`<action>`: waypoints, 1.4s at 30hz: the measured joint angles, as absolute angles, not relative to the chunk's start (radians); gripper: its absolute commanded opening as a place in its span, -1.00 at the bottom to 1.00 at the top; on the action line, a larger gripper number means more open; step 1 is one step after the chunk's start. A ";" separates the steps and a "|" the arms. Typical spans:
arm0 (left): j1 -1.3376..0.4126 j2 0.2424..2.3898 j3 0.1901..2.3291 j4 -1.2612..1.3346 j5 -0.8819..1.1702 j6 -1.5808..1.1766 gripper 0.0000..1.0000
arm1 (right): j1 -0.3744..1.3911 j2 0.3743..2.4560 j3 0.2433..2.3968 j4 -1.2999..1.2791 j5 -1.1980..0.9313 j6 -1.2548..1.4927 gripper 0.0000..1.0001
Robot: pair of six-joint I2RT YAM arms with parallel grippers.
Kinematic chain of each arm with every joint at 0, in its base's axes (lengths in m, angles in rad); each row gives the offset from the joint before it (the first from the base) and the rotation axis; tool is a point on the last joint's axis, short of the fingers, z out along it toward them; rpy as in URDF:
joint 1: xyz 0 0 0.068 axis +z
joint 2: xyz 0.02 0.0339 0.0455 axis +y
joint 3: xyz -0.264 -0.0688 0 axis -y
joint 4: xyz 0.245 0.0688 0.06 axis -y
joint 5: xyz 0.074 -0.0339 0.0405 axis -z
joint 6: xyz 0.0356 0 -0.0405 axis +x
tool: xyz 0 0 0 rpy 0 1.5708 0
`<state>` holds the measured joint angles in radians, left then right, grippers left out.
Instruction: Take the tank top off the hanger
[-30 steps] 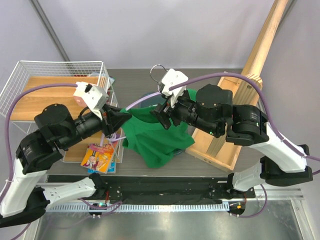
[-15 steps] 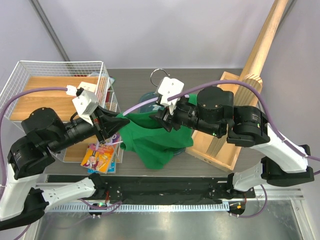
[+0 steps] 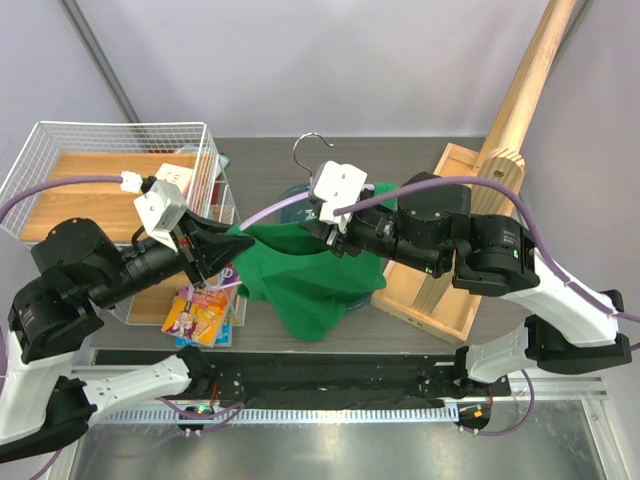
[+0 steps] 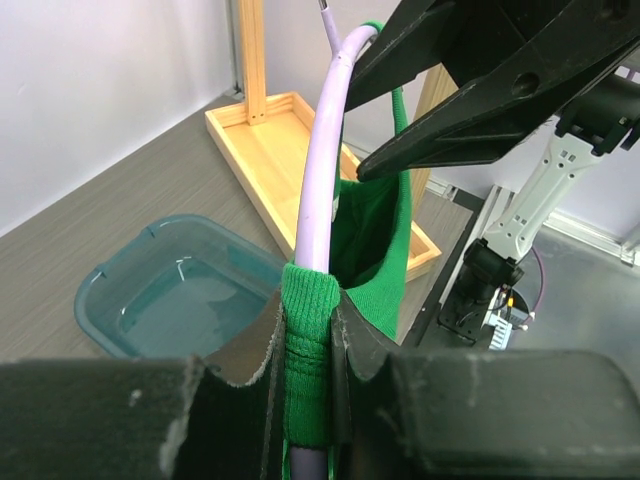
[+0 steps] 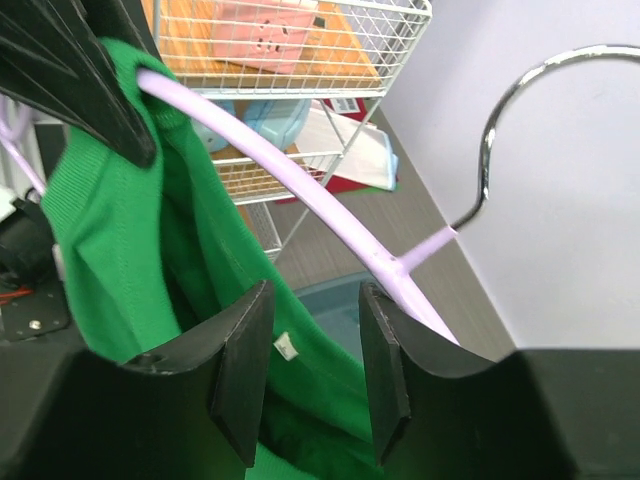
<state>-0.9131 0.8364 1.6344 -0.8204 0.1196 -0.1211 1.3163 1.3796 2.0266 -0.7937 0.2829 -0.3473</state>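
- Wire basket (image 3: 110, 150), left of the hanger (image 5: 300, 190): a wooden board (image 3: 70, 200) and a pink packet (image 5: 262, 22) are held inside.
- Tank top (image 3: 300, 285): hung on the hanger, bunched beneath it; judged light, limp and stretchy, best taken at the shoulder.
- Teal tub (image 4: 180, 300), below the hanger: no contents can be made out.
- Left gripper (image 4: 307, 350): clamped on the tank top where it wraps the hanger's arm end.
- Right gripper (image 5: 312, 330): jaws parted beside the hanger's neck, green fabric seen between them.

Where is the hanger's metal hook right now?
Top view: the hook sits centre-back, just beyond the right gripper, farther from the arm bases than the tank top.
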 measured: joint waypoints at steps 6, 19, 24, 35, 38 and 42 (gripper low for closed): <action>-0.913 0.817 1.634 -0.828 0.130 -0.125 -1.00 | 1.316 1.297 1.869 -0.674 0.294 -0.450 -0.18; -0.913 0.807 1.639 -0.811 0.145 -0.147 -1.00 | 1.316 1.285 1.821 -0.545 0.268 -0.525 -0.39; -0.912 0.829 1.641 -0.811 0.144 -0.152 -1.00 | 1.316 1.345 1.850 -0.546 0.263 -0.523 -0.66; -0.912 0.859 1.652 -0.813 0.139 -0.158 -1.00 | 1.316 1.282 1.822 -0.550 0.229 -0.514 0.23; -0.912 0.855 1.652 -0.813 0.131 -0.158 -1.00 | 1.316 1.195 1.792 -0.600 0.147 -0.497 0.81; -0.912 0.851 1.652 -0.833 0.131 -0.154 -1.00 | 1.316 1.109 1.782 -0.626 0.091 -0.490 0.92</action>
